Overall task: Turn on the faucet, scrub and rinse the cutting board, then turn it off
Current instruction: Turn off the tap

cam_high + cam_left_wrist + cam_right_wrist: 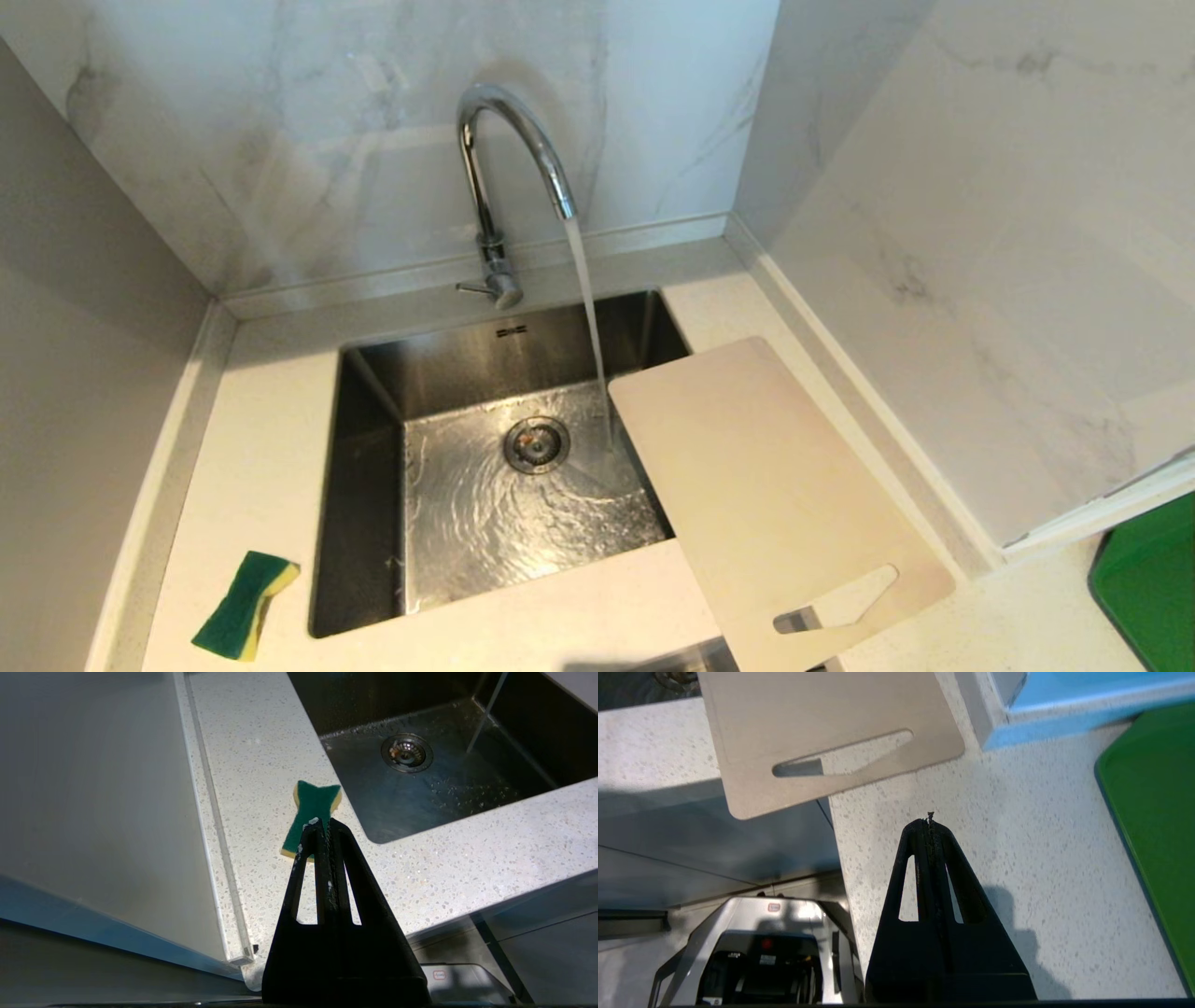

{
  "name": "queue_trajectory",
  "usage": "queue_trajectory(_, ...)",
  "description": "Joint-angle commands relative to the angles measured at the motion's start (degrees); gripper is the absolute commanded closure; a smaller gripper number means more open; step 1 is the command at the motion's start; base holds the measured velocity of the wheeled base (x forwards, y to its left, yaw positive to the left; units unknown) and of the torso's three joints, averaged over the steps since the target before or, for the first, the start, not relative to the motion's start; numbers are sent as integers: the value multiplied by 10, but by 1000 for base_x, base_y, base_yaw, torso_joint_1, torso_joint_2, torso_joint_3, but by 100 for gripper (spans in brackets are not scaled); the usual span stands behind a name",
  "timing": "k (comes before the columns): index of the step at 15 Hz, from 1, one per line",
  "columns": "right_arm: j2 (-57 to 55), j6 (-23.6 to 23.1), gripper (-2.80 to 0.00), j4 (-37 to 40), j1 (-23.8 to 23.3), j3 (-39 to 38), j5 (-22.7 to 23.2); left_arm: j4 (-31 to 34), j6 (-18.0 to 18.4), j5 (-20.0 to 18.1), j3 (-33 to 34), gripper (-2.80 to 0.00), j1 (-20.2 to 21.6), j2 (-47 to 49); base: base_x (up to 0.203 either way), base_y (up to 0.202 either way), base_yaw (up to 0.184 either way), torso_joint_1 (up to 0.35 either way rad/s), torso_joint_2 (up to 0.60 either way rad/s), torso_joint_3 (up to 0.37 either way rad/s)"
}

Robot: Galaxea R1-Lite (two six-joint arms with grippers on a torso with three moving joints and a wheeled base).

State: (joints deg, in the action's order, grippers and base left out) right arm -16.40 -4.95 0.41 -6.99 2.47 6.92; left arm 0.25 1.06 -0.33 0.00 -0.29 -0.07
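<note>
Board is lying unscrubbed at lower right, faucet already running; my grippers (left, right) are both closed, holding nothing.

My black left claw, my black right claw, pale beige cutting board, shiny chrome faucet, green-and-yellow sponge, white speckled desk, green slab
</note>
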Motion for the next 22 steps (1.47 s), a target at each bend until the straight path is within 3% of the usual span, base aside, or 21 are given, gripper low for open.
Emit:
queue_trajectory(1,1,-20,0,-18,20,-5,22,0,1,0,1,0,0,0,0,0,0,0,0,0)
queue_trajectory(3,0,-21,0,-30,21,-10,19,0,0,0,1,0,0,0,0,0,0,0,0,0)
queue_trajectory(6,3,-29,0,-51,33,-26,-25,0,0,0,1,0,0,0,0,0,0,0,0,0)
queue_trajectory(9,52,-26,0,-4,80,-25,-34,0,0,0,1,0,0,0,0,0,0,0,0,0)
queue_trajectory(12,129,-22,0,2,76,-25,-36,0,-2,0,1,0,0,0,0,0,0,0,0,0)
queue_trajectory(14,167,-12,0,2,74,-25,-40,0,0,0,1,0,0,0,0,0,0,0,0,0)
queue_trajectory(17,164,53,0,-2,73,-26,-68,0,-4,0,1,0,0,0,0,0,0,0,0,0)
queue_trajectory(22,164,53,0,-2,73,-26,-68,0,-5,0,1,0,0,0,0,0,0,0,0,0)
